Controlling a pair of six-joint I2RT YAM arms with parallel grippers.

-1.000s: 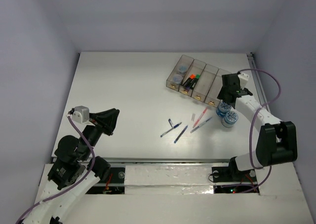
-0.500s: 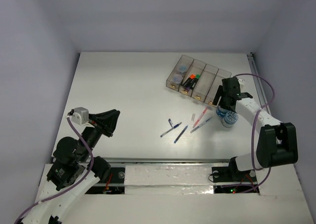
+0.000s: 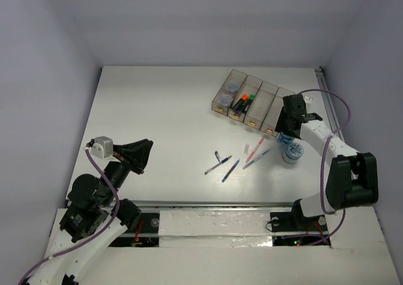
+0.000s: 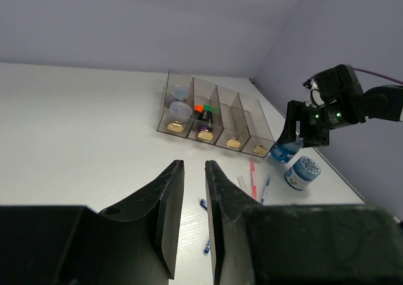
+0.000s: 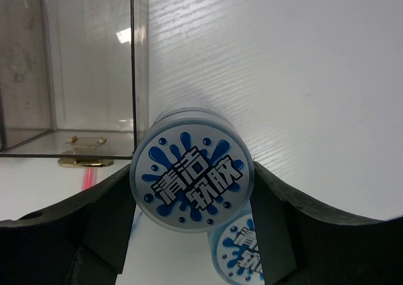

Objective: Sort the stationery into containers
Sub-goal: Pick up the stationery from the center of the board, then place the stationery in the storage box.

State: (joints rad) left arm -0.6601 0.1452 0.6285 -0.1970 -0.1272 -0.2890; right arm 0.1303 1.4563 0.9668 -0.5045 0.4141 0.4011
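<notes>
My right gripper [image 3: 290, 126] is shut on a round blue-white patterned tub [image 5: 192, 178] and holds it off the table, just in front of the near end of the rightmost bin. A second tub [image 3: 293, 151] stands on the table below it [image 5: 236, 250]. The four joined smoky-brown containers [image 3: 263, 99] hold tubs in the leftmost bin [image 3: 232, 87] and markers [image 3: 244, 101] in the second. Blue pens [image 3: 230, 170] and a red pen [image 3: 255, 150] lie loose mid-table. My left gripper [image 3: 141, 151] is empty at the near left, jaws a narrow gap apart [image 4: 194, 163].
The bin's transparent wall [image 5: 88, 65] stands close to the left of the held tub. A metal rail [image 3: 326, 102] runs along the table's right edge beside the right arm. Purple walls enclose the table on three sides.
My right gripper came down over the nearer-to-bins tub, shut on it and lifted it a little toward the bins. The left arm has not moved.
</notes>
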